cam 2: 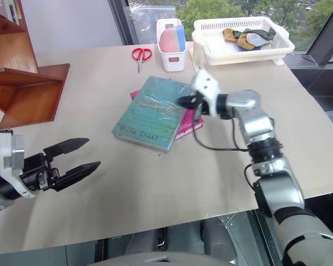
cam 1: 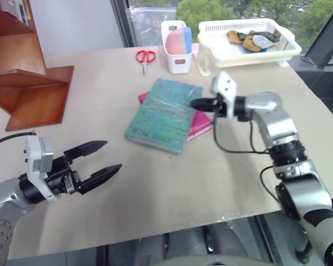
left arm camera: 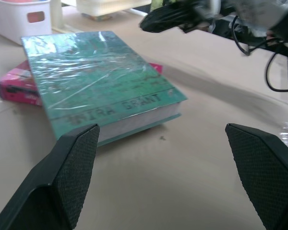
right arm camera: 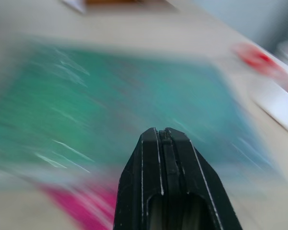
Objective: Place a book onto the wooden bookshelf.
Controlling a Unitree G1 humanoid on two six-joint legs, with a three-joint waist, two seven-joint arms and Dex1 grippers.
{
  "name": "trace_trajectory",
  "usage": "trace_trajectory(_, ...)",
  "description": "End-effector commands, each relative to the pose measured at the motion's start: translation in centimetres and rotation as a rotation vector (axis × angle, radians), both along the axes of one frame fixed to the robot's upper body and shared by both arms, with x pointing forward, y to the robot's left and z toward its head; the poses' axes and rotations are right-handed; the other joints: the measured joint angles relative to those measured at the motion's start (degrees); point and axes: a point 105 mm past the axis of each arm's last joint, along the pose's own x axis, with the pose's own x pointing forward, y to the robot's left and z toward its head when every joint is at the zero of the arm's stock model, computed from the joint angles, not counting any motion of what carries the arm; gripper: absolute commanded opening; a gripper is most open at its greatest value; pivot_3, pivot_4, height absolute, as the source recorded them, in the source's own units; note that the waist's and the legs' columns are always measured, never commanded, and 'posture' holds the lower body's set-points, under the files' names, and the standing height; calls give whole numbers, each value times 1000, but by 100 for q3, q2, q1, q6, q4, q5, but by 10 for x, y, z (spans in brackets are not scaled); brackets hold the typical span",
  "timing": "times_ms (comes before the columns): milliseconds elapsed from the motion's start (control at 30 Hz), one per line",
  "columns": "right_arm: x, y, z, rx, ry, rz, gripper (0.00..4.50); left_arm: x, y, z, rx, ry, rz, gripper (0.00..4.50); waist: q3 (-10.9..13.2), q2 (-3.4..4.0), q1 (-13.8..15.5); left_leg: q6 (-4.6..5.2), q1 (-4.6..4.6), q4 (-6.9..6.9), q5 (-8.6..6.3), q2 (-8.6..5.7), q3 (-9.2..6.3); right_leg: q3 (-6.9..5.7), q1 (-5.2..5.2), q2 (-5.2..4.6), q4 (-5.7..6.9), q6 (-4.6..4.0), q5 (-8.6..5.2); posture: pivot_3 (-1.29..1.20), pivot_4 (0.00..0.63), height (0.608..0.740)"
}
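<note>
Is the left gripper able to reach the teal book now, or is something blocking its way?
Probably yes. The left gripper is open and bare table lies between it and the teal book. The shut right gripper hovers at the far edge.

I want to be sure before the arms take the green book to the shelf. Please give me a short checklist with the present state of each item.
1. Book free of any grip: ok; it lies partly on the pink book.
2. Left gripper open and empty: ok.
3. Right gripper open for grasping: not ok, shut.
4. Wooden bookshelf board free to receive: ok.
5. Scissors away from the book: ok.
</note>
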Motion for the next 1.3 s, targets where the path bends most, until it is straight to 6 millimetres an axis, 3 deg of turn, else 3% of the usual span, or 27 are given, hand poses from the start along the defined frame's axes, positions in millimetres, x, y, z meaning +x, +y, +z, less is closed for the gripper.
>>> trace_trajectory(33, -8, 15, -11, -67, -18, 42, 80, -1, -1, 3, 20, -21, -15, 4500, -2, -4, 45, 0, -1, 7, 0, -1, 0, -2, 4, -3, -2, 0, 0, 0, 150, 740)
trace_trajectory(167, -11, 23, -33, -170, -7, 89, 80, -5, -2, 0, 18, -19, -7, 4500, -3, -8, 89, 1, -4, 17, -1, -6, -1, -6, 7, -9, -3, 0, 0, 0, 150, 740)
trace_trajectory(267, -7, 14, -54, -290, -19, 99, 80, -7, -4, -1, 12, -21, 6, 4500, -3, -8, 127, 0, -3, 16, -1, -4, -4, -9, 6, -7, 0, -1, 0, 0, 150, 740)
trace_trajectory(400, -5, -2, -63, -363, -25, 111, 80, -12, -5, -4, 3, -19, 29, 4500, -6, -11, 145, 0, -1, 17, -1, -4, -4, -9, 10, -7, -2, -1, 0, 0, 150, 740)
trace_trajectory(1000, 18, -47, -57, -412, -49, -8, 80, 2, -6, -1, -24, -34, 47, 4500, -11, -19, 188, 2, 5, 59, -1, -3, -12, -18, 31, -8, 1, -1, 0, 0, 150, 740)
trace_trajectory(1100, 15, -45, -43, -334, -37, 3, 80, 4, -6, 0, -24, -36, 44, 4500, -10, -18, 185, 2, 5, 59, -1, -1, -13, -18, 30, -7, 2, -1, 0, 0, 150, 740)
trace_trajectory(1300, -2, -21, -3, -147, 11, 62, 80, 7, -8, 2, -30, -41, 42, 4500, -7, -16, 152, 2, -6, 54, -1, -1, -12, -18, 23, -7, 2, 0, 0, 0, 150, 740)
